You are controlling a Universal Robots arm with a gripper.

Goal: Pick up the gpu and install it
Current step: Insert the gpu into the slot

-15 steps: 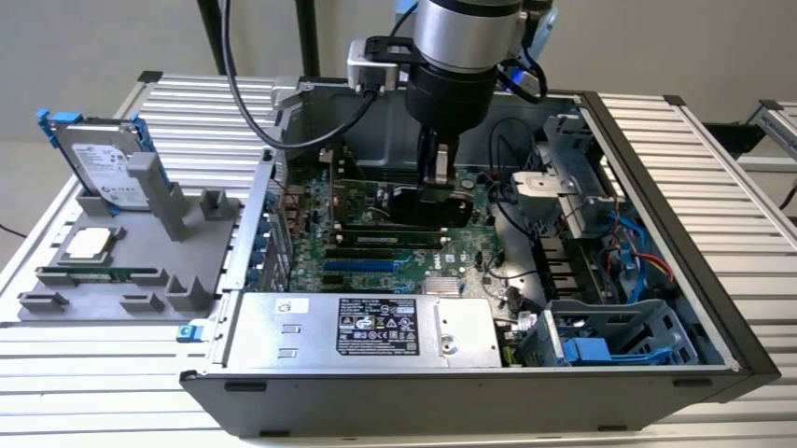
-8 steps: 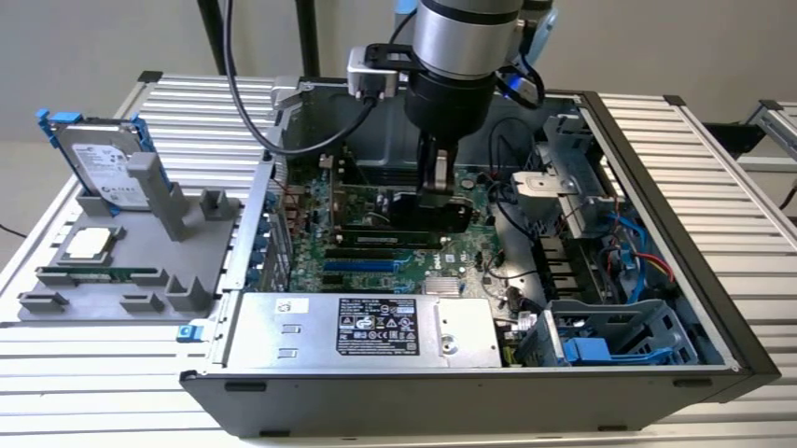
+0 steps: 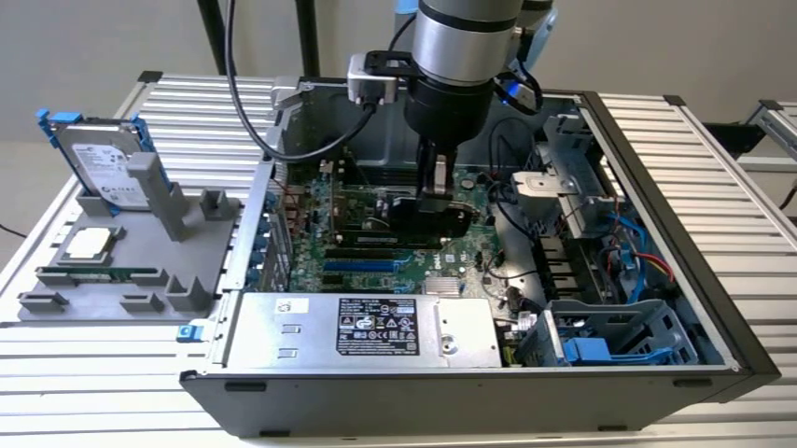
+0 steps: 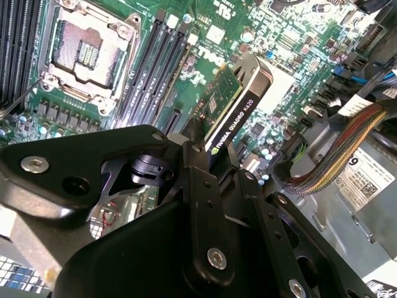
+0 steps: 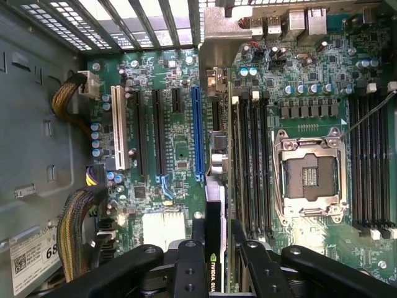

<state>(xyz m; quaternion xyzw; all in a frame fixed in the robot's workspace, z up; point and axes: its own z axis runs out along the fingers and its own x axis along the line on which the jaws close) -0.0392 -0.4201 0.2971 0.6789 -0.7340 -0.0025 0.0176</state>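
1. Gripper clenched on the gpu, carried edge-down inside the open computer case.
2. Directly below: motherboard and blue slot; slight misalignment risks jamming.
3. Beside: memory slots, cables; snag risk.

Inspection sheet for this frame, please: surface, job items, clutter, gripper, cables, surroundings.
Surface: ribbed metal table carrying an open computer case.
Job's things: gpu held on edge above the motherboard, not seated.
Clutter: hard drive, memory stick and a processor chip on a grey fixture at the exterior view's left.
Grippers: gripper shut on the gpu.
Cables: bundled wires inside the case.
Surroundings: plain wall.
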